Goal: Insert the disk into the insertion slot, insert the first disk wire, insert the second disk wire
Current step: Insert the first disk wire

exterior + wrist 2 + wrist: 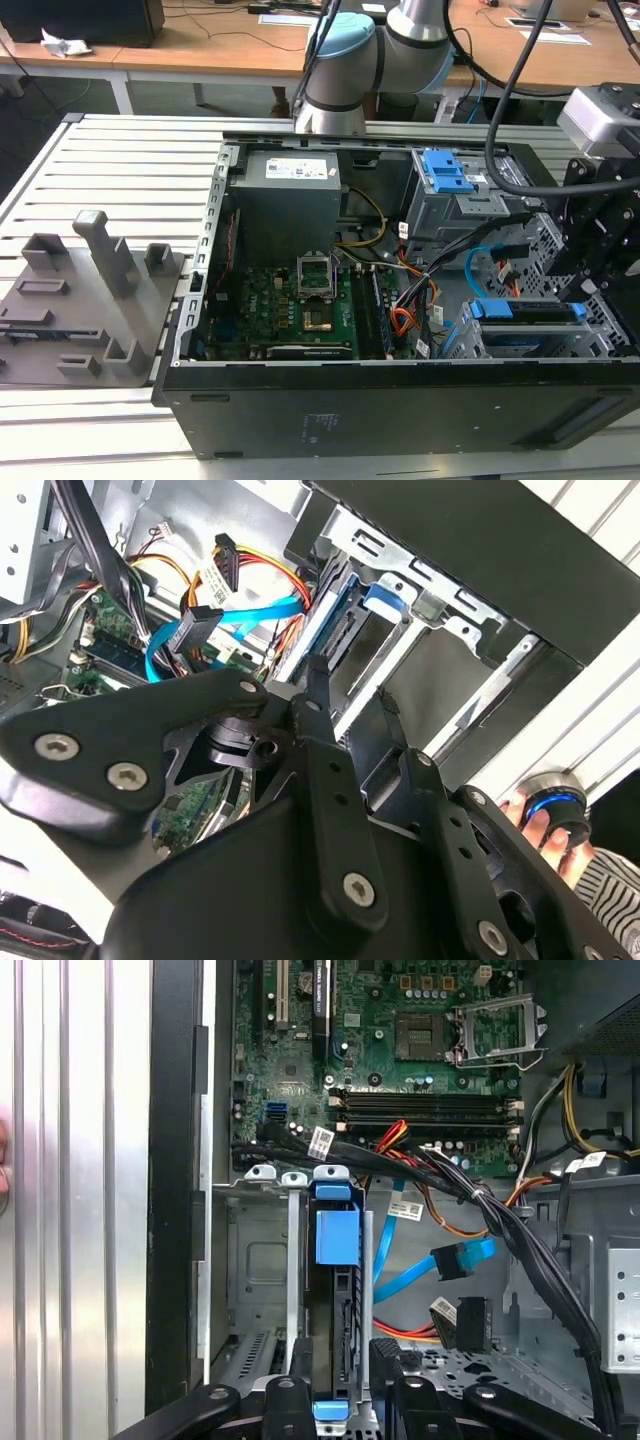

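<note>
Exterior view's right, near side of the open case (400,400): the insertion slot (540,343) holds the disk (530,310) on edge — probably stiff, fairly heavy and shock-sensitive, best taken by its blue carrier's sides. In the first wrist view the gripper (337,1370) hangs at its end, jaws apart — contact unclear.

disk (335,1240) edge-on in the insertion slot (255,1260), label face hidden, near end behind the claw (335,1395), claw body cut off at frame edge, lower run of second disk wire (410,1278) lost behind the disk, hand (527,825) partly behind a knob (558,805)
</note>
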{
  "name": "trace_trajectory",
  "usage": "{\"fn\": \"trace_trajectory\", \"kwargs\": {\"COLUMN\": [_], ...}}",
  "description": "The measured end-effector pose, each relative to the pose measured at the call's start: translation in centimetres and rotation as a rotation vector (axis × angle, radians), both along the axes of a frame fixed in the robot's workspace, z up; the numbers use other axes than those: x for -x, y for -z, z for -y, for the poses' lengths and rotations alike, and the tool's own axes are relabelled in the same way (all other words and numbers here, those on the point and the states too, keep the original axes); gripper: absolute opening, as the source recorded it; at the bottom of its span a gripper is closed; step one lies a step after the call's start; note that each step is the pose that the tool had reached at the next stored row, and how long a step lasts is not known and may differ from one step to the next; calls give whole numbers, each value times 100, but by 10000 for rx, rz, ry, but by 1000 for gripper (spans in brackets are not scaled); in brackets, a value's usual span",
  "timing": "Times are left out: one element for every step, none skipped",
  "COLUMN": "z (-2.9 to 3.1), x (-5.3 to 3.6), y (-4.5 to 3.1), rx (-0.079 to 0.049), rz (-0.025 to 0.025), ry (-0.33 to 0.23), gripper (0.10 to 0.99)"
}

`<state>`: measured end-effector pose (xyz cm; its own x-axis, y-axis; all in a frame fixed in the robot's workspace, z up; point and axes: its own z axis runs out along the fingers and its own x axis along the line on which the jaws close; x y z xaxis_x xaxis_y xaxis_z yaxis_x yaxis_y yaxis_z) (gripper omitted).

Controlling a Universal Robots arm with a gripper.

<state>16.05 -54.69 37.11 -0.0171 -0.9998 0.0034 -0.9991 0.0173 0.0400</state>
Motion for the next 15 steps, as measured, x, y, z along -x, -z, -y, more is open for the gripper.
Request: {"fn": "trace_trajectory", "kwargs": {"z": [0,0,-1,0,0,0,-1,0,0,-3,-21,-68,-100,-128,-195], "x": [0,0,0,0,0,0,0,0,0,0,0,0,0,0,0], "y": [-32,-66,-98,-112,-112,-112,-114,-115,-115,-116,-117,-115,-115,-115,-115], "rx": [-1,0,0,-1,-3,-3,-1,0,0,2,4,8,18,27,44], "rz": [0,0,0,0,0,0,0,1,0,1,1,1,1,1,1], "ry": [0,0,0,0,0,0,0,0,0,0,0,0,0,0,0], "gripper": [361,361,361,361,361,361,361,361,361,361,361,361,361,361,361]}}
